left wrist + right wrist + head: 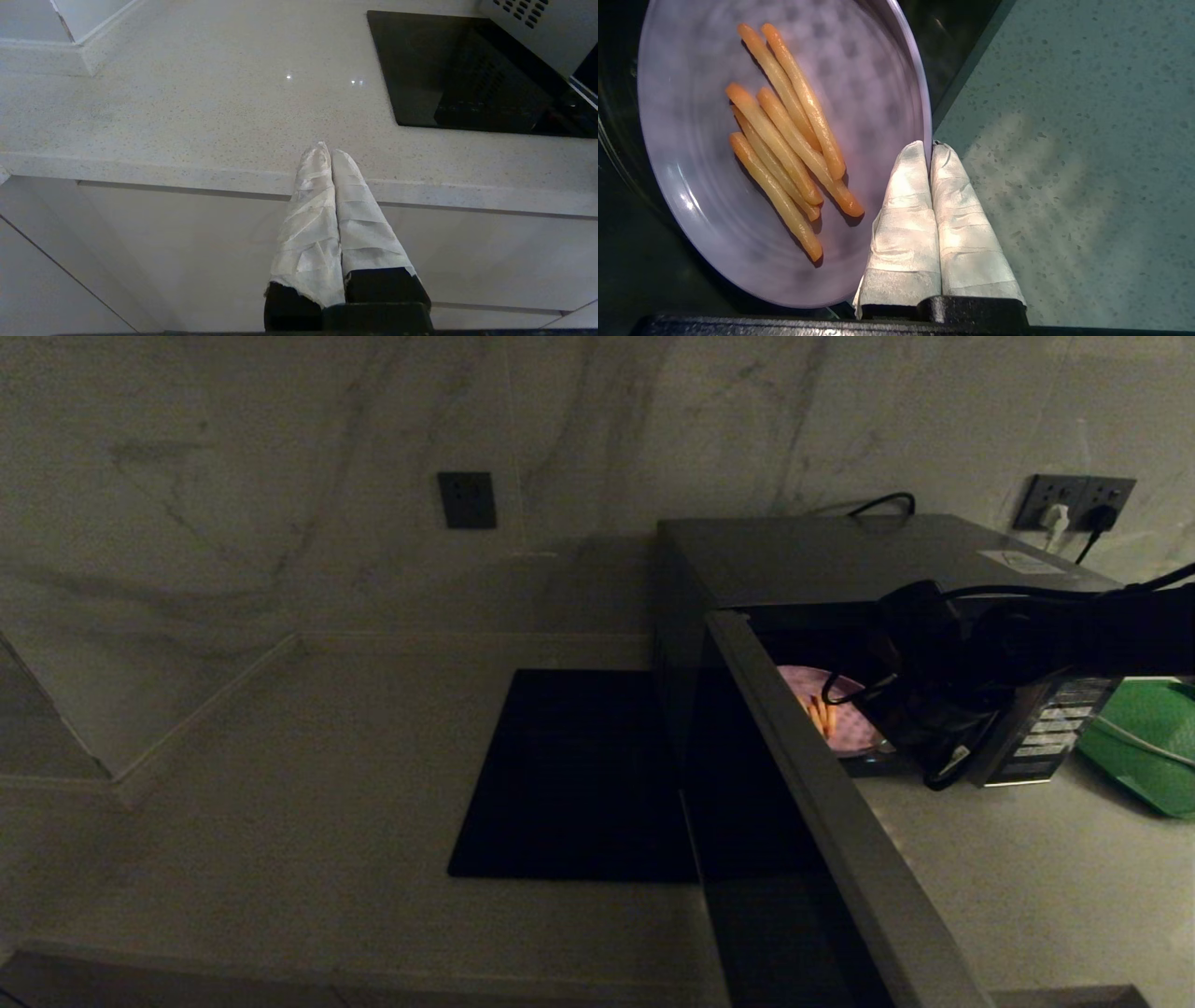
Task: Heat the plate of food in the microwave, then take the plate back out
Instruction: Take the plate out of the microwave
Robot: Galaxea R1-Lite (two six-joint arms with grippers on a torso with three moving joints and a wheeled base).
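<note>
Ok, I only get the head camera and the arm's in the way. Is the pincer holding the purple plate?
Observer: Yes. The right wrist view shows the right pincer shut on the rim of the plate of food.
Operator: Where are the fries?
Observer: The fries lie bunched in the plate's middle, none at the rim.
Operator: And the other arm?
Observer: The left pincer is shut on nothing, above the front edge of the counter, with the black mat off to one side.

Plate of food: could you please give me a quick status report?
Right gripper shut on plate of food's rim at microwave mouth. Left gripper shut, parked off counter. Door open; nothing blocking.
</note>
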